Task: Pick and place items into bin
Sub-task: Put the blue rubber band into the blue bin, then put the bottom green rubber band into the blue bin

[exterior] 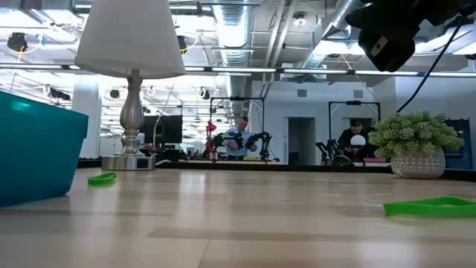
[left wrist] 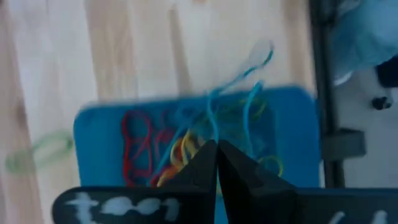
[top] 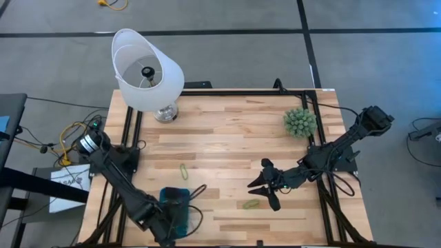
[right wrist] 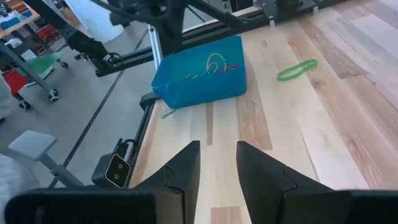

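Observation:
The teal bin (top: 175, 207) stands near the table's front left and holds red, yellow and orange bands (left wrist: 140, 146). My left gripper (top: 176, 219) hangs over the bin, shut on a thin grey-blue band (left wrist: 239, 81). One green band (top: 184, 171) lies flat on the wood beyond the bin, another (top: 251, 204) lies to its right. My right gripper (top: 265, 186) stands open above the table by that second green band (exterior: 431, 207), with nothing between its fingers (right wrist: 186, 165). My left gripper pinches one end of the grey-blue band (left wrist: 212, 134) between its two fingertips, coming from above and pointing steeply down. The band trails away below the fingers as a long thin loop, and its far end (left wrist: 264, 51) reaches past the bin's rim. Whether that end touches anything, I cannot tell.
A white lampshade on a silver base (top: 147, 69) stands at the far left. A spiky green plant ball (top: 300, 122) sits at the far right. Bare wood lies between the bin and my right gripper.

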